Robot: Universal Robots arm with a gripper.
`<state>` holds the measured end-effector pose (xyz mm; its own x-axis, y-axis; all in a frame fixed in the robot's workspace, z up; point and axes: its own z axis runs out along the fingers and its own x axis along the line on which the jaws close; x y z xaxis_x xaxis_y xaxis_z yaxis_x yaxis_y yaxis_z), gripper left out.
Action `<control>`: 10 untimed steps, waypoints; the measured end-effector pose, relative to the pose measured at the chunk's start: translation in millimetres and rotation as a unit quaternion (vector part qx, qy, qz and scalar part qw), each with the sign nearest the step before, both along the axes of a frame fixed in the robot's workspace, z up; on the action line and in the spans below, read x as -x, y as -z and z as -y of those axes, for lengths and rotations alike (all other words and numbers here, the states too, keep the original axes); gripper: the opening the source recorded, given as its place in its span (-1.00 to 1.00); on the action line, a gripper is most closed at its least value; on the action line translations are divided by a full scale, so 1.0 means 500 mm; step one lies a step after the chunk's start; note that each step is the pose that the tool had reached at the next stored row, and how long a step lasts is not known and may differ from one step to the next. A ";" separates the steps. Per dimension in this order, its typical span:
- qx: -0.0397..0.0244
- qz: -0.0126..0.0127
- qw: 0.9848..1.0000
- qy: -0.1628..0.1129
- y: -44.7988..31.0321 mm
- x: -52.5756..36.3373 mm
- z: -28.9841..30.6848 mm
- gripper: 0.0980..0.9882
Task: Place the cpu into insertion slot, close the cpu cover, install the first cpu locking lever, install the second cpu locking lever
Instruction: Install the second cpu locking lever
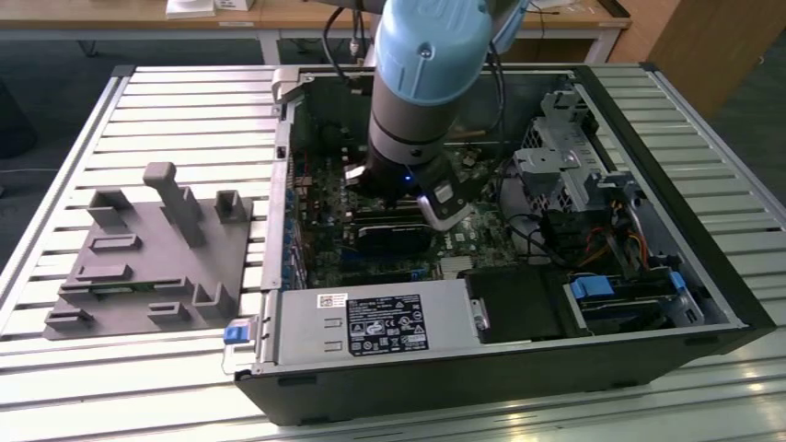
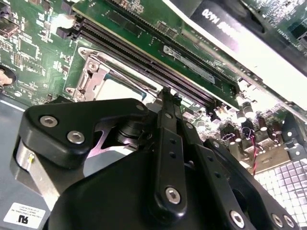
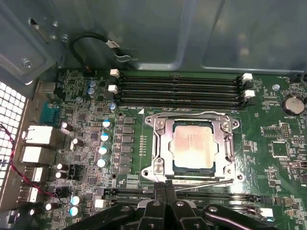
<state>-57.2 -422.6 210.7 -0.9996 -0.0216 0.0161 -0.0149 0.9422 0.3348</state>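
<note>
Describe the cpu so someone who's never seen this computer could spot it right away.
Start at the open computer case on the slatted table and find the green motherboard inside. Just beside the long black memory slots sits a silvery square frame, the cpu cover. The cpu is the flat pale beige metal square in that frame's window, unlike the dark chips around it.

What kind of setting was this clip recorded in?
Likely a lab or workshop bench for PC assembly. An open computer case lies on a slatted metal table, a grey fixture block beside it. The arm's hand sits at the edge of the insertion slot, the cpu seated under the closed cpu cover.
</note>
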 end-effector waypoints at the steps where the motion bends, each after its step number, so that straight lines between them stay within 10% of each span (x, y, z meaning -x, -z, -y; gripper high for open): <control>1: -0.001 0.000 1.000 0.002 0.001 0.000 0.001 -0.98; 10: -0.003 0.000 1.000 0.014 0.011 0.024 0.001 -0.98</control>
<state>-69.1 -423.2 205.0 -0.9999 0.0060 0.0161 0.0111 0.9404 0.3400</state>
